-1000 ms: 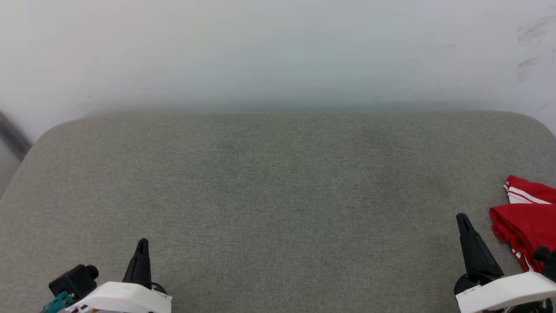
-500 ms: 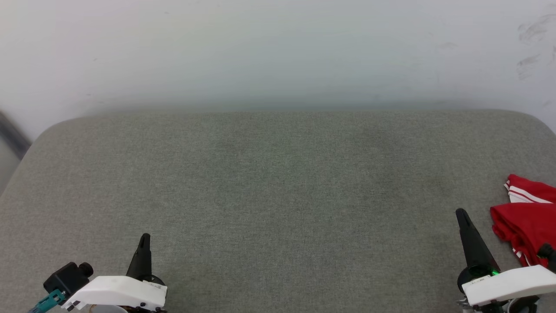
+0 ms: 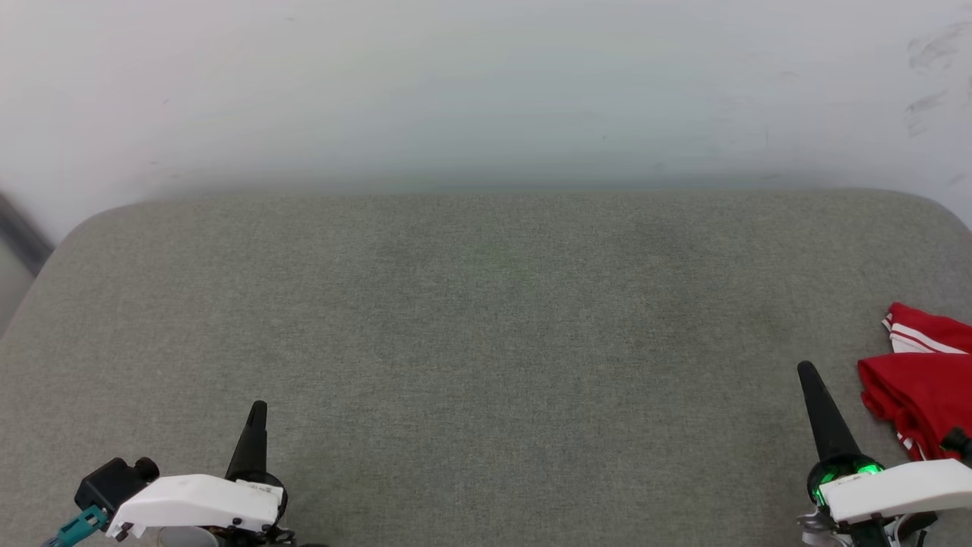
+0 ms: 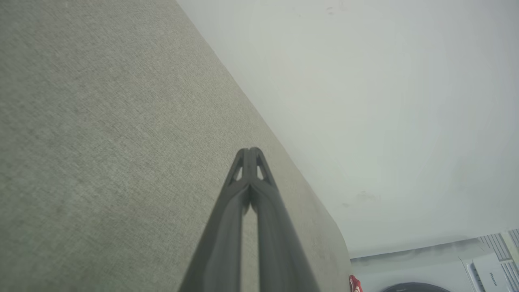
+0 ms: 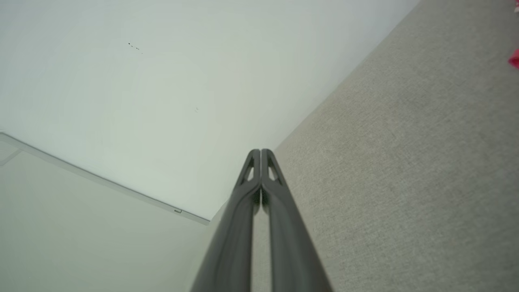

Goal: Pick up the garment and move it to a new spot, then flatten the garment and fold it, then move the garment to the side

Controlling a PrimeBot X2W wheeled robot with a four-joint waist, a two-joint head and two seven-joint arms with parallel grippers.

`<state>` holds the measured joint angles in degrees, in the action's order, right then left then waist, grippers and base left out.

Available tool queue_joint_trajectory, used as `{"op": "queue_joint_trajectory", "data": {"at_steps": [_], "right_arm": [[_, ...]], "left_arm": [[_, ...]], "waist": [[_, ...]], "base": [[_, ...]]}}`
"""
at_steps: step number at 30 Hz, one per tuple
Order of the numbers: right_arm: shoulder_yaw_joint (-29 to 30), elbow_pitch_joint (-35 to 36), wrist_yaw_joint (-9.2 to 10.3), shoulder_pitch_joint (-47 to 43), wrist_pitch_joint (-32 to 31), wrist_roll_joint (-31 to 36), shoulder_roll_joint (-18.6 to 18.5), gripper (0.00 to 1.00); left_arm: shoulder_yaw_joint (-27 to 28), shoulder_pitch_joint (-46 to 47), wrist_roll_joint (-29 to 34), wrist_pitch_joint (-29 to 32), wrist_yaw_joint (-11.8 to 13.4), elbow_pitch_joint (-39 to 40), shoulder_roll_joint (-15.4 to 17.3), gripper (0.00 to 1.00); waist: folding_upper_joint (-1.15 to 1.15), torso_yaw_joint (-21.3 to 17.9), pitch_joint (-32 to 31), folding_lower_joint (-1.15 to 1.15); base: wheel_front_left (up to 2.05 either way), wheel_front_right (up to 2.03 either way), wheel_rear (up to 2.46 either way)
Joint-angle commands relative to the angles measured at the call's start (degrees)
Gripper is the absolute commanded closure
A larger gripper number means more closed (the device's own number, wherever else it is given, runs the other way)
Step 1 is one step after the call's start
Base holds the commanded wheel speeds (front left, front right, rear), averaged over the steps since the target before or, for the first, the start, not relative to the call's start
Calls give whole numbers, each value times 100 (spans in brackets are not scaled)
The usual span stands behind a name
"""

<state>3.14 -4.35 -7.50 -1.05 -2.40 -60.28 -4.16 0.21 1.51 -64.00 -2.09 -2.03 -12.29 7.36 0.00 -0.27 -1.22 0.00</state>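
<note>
Head view: garment [image 3: 923, 387] lies bunched at the right edge of the grey fabric tabletop [image 3: 486, 304], just beside the right hand [image 3: 809, 380]. Left hand [image 3: 257, 416] sits near-left, well apart from it. White wall [image 3: 486, 91] stands behind.

Left wrist view: left hand [image 4: 251, 152] is clenched on nothing. A red scrap of the garment [image 4: 354, 282] shows by the tabletop's [image 4: 101, 121] corner.

Right wrist view: right hand [image 5: 260, 152] is clenched on nothing, with the garment [image 5: 515, 60] at the frame edge.

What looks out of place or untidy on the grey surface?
The red shirt lies bunched in a heap at the right edge of the grey surface, beside the shut right gripper, not spread flat. The wall behind has a few dark scuff marks at its upper right.
</note>
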Motion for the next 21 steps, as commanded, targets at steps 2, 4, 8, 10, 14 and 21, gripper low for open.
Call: {"op": "queue_joint_trajectory", "data": {"at_steps": [2, 4, 8, 10, 14, 21], "right_arm": [[18, -34, 0, 198, -17, -280, -44, 100], [25, -88, 0, 226, -33, -469, -44, 100], [34, -161, 0, 285, -50, -711, -43, 100], [39, -196, 0, 304, -58, -827, -43, 100], [49, -264, 1, 332, -77, -1055, -42, 100], [65, -382, 1, 411, -108, -1430, -38, 100]], "left_arm": [[76, 170, -224, 72, -63, 29, -12, 100], [112, 193, -382, 120, -99, 16, -39, 100], [155, 212, -584, 185, -132, -1, -76, 100], [175, 223, -685, 210, -156, -8, -94, 100], [218, 256, -874, 273, -190, -22, -128, 100], [293, 305, -1193, 371, -256, -46, -176, 100]], "waist": [[0, 1, 6, 0], [0, 3, 13, 0], [0, 4, 21, 0], [0, 5, 25, 0], [0, 7, 33, 0], [0, 9, 48, 0]], "base": [[0, 0, 0], [0, 0, 0], [0, 0, 0], [0, 0, 0], [0, 0, 0], [0, 0, 0]]}}
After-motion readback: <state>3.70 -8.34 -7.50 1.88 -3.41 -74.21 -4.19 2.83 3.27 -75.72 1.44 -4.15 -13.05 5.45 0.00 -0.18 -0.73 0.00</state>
